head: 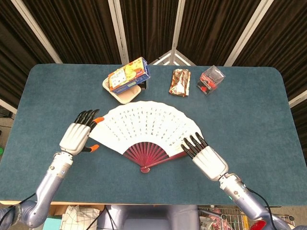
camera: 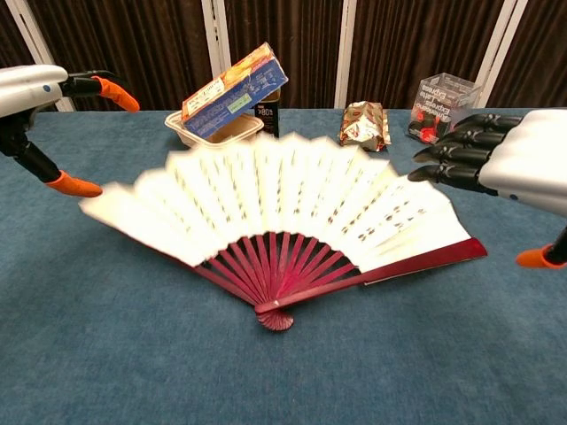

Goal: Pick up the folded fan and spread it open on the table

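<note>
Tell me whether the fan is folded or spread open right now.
Spread open. The fan is still settling onto the table, paper leaf fanned wide above its red ribs; neither hand holds it.

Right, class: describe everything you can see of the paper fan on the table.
The paper fan is spread fully open, still settling onto the blue table. Its cream pleated leaf carries rows of small dark characters; dark red ribs meet at a pivot on the near side, with red outer guards. Neither hand grips it: the left hand hovers open off its left edge, and the right hand is open over its right guard; contact there cannot be judged.
</note>
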Action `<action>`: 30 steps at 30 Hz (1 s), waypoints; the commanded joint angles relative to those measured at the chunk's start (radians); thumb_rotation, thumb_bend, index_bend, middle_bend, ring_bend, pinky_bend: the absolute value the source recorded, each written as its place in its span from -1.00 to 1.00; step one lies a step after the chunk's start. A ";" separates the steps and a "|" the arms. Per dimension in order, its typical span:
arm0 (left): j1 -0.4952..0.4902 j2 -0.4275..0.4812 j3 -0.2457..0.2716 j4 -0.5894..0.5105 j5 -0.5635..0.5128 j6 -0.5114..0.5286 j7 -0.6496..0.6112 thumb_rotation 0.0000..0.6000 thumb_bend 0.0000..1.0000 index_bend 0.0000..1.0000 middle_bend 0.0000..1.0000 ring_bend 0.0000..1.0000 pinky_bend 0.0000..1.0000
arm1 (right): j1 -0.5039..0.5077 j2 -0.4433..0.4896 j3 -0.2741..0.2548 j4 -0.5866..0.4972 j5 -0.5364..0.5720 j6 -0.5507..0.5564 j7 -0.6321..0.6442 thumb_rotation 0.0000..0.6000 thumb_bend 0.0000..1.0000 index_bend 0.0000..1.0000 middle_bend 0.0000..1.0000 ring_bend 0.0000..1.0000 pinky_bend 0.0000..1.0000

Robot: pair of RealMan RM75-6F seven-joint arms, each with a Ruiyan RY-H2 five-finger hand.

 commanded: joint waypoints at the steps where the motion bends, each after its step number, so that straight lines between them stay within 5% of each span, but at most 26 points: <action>1: 0.007 0.025 0.005 -0.013 0.012 -0.004 -0.013 1.00 -0.99 -0.66 -1.00 -1.00 -1.00 | -0.004 0.003 -0.006 0.000 -0.010 -0.001 0.005 1.00 -0.65 -1.00 -1.00 -1.00 -1.00; 14: 0.070 0.123 0.037 -0.070 0.081 0.064 -0.041 1.00 -0.99 -0.77 -1.00 -1.00 -1.00 | -0.064 0.003 0.012 0.013 0.011 0.087 0.064 1.00 -0.65 -1.00 -1.00 -1.00 -1.00; 22: 0.226 0.190 0.144 -0.115 0.155 0.205 -0.140 1.00 -0.99 -0.92 -1.00 -1.00 -1.00 | -0.246 0.001 0.051 -0.043 0.168 0.284 0.489 1.00 -0.65 -1.00 -1.00 -1.00 -1.00; 30: 0.378 0.220 0.254 -0.003 0.313 0.369 -0.252 1.00 -0.99 -1.00 -1.00 -1.00 -1.00 | -0.395 0.059 0.005 0.035 0.064 0.457 0.757 1.00 -0.65 -1.00 -1.00 -1.00 -1.00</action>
